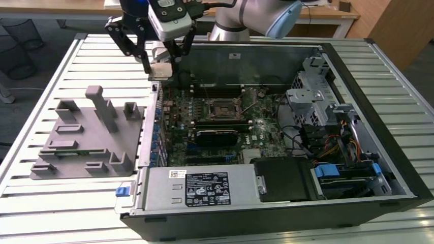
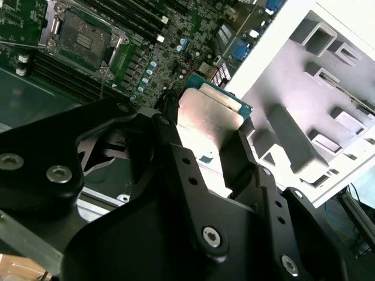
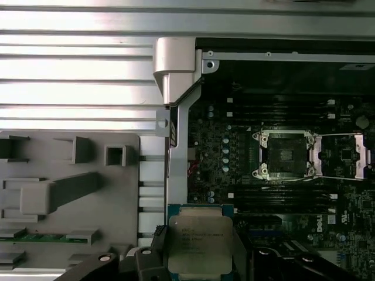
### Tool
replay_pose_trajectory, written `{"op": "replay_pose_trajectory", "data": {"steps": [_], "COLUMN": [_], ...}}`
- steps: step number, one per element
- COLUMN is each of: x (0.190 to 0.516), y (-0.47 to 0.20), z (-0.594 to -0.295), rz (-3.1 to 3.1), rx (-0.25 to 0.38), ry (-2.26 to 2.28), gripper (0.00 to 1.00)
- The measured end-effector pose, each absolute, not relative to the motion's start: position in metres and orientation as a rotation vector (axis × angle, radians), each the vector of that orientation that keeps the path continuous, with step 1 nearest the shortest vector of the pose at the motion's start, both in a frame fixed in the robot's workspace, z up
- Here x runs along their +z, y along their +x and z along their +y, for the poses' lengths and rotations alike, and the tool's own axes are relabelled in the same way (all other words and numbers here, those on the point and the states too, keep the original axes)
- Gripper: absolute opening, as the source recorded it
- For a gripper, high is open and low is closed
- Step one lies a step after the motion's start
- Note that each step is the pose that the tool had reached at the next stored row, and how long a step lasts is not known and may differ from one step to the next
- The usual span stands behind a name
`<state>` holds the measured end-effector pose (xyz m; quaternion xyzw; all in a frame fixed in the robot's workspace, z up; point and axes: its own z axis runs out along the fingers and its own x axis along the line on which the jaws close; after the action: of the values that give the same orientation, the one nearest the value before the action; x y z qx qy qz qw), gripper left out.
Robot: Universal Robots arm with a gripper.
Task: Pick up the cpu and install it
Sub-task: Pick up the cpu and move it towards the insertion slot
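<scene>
The cpu (image 1: 161,72) is a small flat square chip with a pale metal top. It hangs in the air over the far corner of the open computer case, at the exterior view's left. My gripper (image 1: 161,66) is shut on it, one black finger on each side. Both wrist views show the cpu (image 2: 212,114) (image 3: 199,240) between the fingers (image 2: 170,126), its pale top in view in each. The open black socket (image 1: 224,109) (image 2: 82,38) (image 3: 285,155) with its metal frame sits on the motherboard, apart from the cpu and lower.
A grey fixture tray (image 1: 81,137) (image 3: 58,193) with raised blocks lies beside the case at the exterior view's left, with a green memory stick (image 3: 38,237) in it. The case wall (image 3: 176,117) runs between tray and motherboard. The power supply (image 1: 196,188) and drive cage (image 1: 318,101) fill the case's near and right sides.
</scene>
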<state>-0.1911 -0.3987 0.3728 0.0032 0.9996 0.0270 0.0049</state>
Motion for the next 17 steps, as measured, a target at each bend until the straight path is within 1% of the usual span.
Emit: {"op": "replay_pose_trajectory", "data": {"steps": [17], "x": [0.373], "y": [-0.177], "z": [-0.399], "rz": [3.131], "rx": [0.085], "ry": [0.01], "gripper": [0.53]}}
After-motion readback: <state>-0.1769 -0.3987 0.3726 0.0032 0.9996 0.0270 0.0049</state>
